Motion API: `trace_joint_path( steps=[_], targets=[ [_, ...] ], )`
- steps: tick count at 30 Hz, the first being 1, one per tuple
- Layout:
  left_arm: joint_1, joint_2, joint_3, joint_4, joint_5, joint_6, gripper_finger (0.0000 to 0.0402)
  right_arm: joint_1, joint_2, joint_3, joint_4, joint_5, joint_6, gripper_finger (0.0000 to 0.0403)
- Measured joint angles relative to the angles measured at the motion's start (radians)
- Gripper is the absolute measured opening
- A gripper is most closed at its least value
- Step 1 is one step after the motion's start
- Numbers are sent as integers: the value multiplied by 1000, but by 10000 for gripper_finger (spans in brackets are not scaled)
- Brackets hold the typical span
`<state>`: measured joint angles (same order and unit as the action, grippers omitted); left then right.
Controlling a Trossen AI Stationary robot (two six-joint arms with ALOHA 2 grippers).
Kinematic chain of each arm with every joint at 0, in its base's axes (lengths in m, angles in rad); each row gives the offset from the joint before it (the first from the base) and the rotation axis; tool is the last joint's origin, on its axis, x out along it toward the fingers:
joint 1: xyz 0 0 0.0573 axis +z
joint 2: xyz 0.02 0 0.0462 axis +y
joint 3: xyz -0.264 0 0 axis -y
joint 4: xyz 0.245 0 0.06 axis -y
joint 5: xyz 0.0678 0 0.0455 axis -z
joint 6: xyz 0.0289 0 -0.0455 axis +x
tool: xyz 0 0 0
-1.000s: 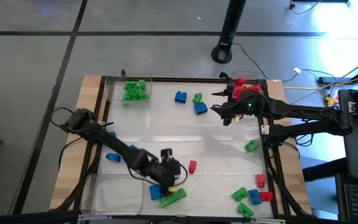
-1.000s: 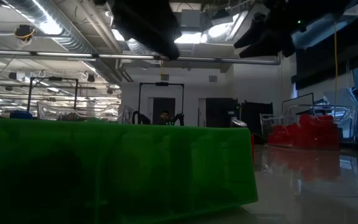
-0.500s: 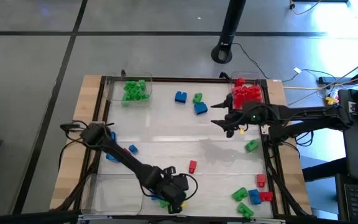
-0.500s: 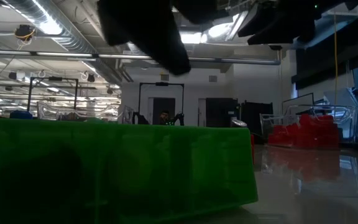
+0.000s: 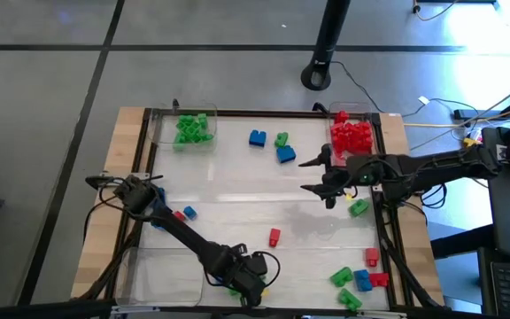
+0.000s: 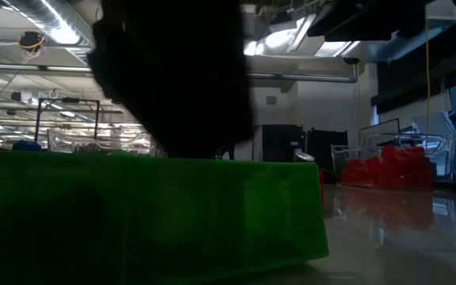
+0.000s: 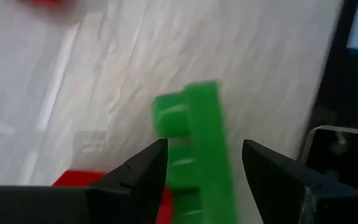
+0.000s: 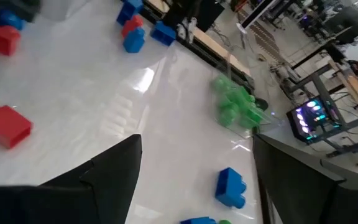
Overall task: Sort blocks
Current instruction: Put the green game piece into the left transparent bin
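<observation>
Red, green and blue blocks lie scattered on the white table. A long green block lies flat at the near edge and fills the low view's foreground. My left gripper is open, with one finger on each side of that block; in the high view it covers the block. My right gripper is open and empty, over the table just near-side of the tray of red blocks. A green block lies near it.
A clear tray of green blocks sits at the far left, and another clear tray at the near left. Loose blocks: blue, blue, red, a mixed cluster near right. The table frame borders the right side.
My left gripper has moved toward the near edge and come down around the long green block. My right gripper has drawn away from the red tray toward the table's near side and centre, staying open.
</observation>
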<state>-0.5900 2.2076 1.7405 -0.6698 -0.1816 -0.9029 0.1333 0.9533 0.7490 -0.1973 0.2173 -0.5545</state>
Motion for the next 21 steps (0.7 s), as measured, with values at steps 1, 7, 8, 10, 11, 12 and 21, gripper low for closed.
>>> trace_joint_path(
  steps=[1,7,8,10,11,12,21],
  targets=[
    [0,7,0,-7,0,-6,198,7,2,0,-3,0,2,309],
    [7,50,0,6,-4,-18,198,31,29,0,9,10,12,309],
    [10,61,0,2,-4,-18,198,32,34,0,6,11,12,309],
    [14,69,3,2,-1,-17,198,31,45,0,8,13,15,309],
    [15,74,3,2,-1,-11,198,31,50,0,10,15,22,309],
    [17,77,4,3,0,-10,197,31,53,0,8,16,26,309],
    [25,80,3,2,11,44,158,31,63,0,8,36,27,309]
  ],
)
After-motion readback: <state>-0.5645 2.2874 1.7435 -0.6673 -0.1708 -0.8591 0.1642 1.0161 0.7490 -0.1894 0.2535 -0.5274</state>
